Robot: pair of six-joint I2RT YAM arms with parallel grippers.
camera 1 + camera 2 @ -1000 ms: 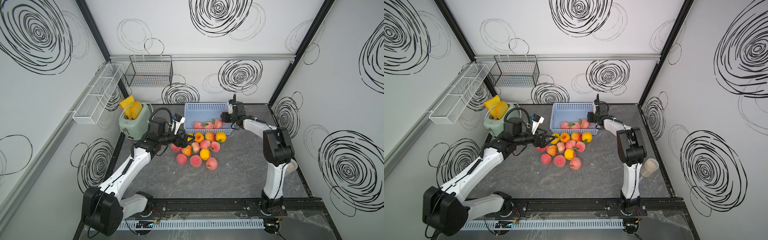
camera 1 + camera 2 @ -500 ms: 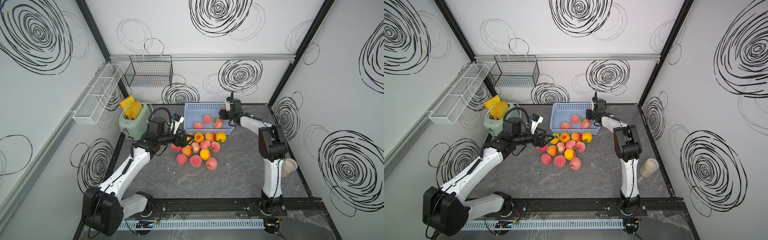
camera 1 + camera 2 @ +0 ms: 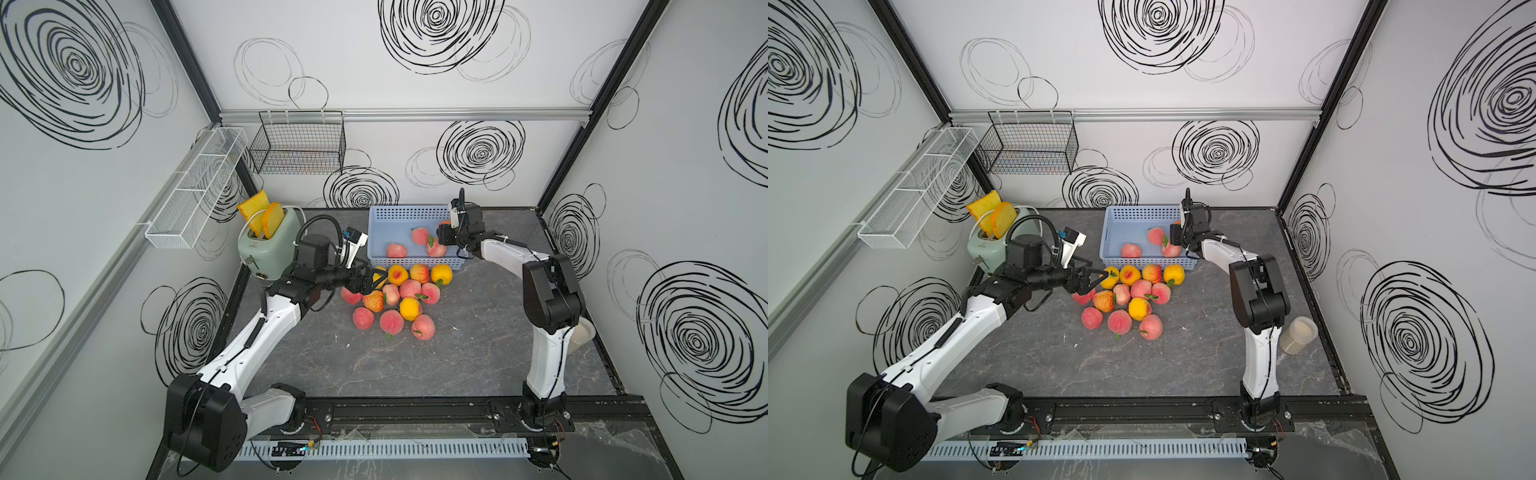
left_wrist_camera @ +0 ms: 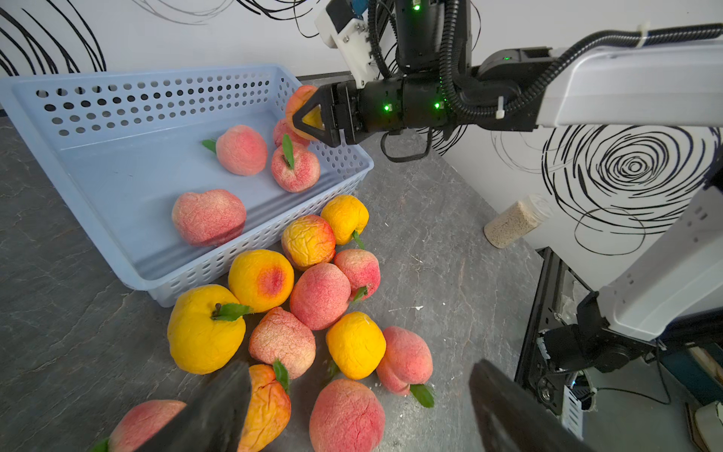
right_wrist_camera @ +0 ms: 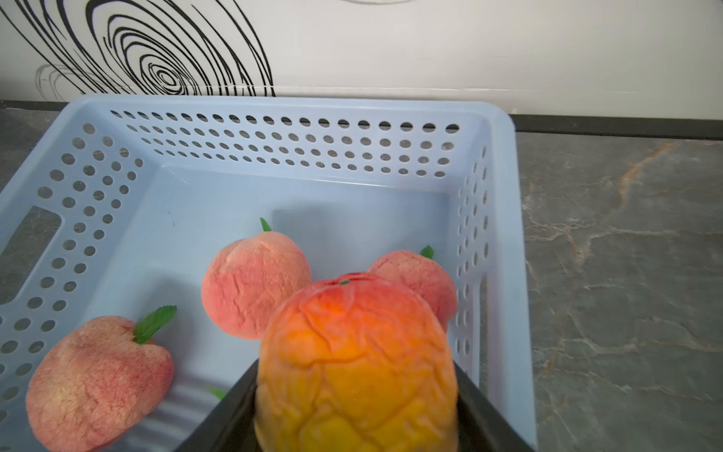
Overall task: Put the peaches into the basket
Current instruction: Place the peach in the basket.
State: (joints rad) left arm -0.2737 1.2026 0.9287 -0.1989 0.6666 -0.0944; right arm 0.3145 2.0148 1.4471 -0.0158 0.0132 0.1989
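"Peaches all over that table (image 3: pixel 415 374), weren't there? Where was the right gripper (image 4: pixel 303 117)?"

"Up over the right end of the blue basket (image 4: pixel 156 101), and it was pinching an orange-red peach (image 5: pixel 352 360) between its fingers. The fruit hung in the air above that end, resting on nothing I could see."

"Anything inside?"

"Three pink peaches (image 3: pixel 420 235) lay on the basket floor, one in its left half. Two of them sat close under the gripper, and the third lay nearer the front wall."

"And the left gripper (image 3: pixel 1096 281)?"

"Spread wide, with nothing between the fingers! It hovered low at the left edge of the heap (image 3: pixel 410 288), and a yellow peach (image 3: pixel 1109 278) sat just beyond its tips."

"What did the heap look like?"

"Loose fruit, pink and yellow mixed, touching one another on the table. The back row was pushed right up against the basket's front wall."

"And around the edges?"

"A green toaster (image 3: pixel 270 251) stood on the left with two slices of bread (image 3: pixel 266 216) sticking up out of it. A jar (image 3: pixel 1298 334) stood by the right wall, well apart from the fruit."
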